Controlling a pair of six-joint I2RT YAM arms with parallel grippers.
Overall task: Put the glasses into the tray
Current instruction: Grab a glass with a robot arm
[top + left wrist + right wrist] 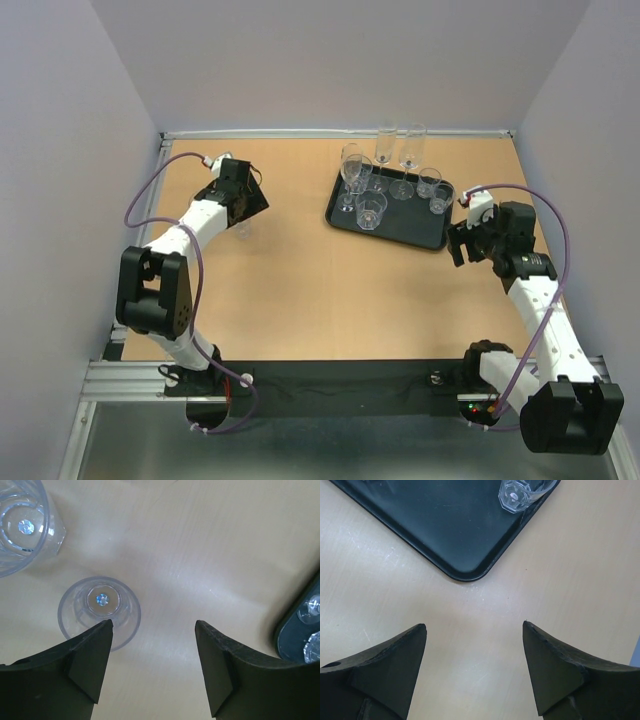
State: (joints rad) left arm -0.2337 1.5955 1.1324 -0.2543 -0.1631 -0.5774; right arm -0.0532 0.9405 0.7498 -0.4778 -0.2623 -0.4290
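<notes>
On the left of the desk [290, 300], the left gripper [152, 625] hangs low over the wood with its fingers spread and nothing between them. A small clear tumbler [100, 611] stands upright on the desk just beside one finger, whose tip overlaps the rim in the wrist view; whether they touch I cannot tell. A second tumbler [22, 530] stands farther off, at the upper left of that view, apart from the first. Both are outside the tray [410, 228], which lies right of centre towards the back of the desk. On the tray stand the other glasses: two tall flutes [385, 145] at its far edge, a stemmed glass [352, 170] at the far left corner, a wide tumbler [371, 210] near the front left, and two small glasses [428, 182] on the right side. The right gripper [474, 626] hovers over bare desk just off the tray's near right corner, its fingers also spread wide and empty.
</notes>
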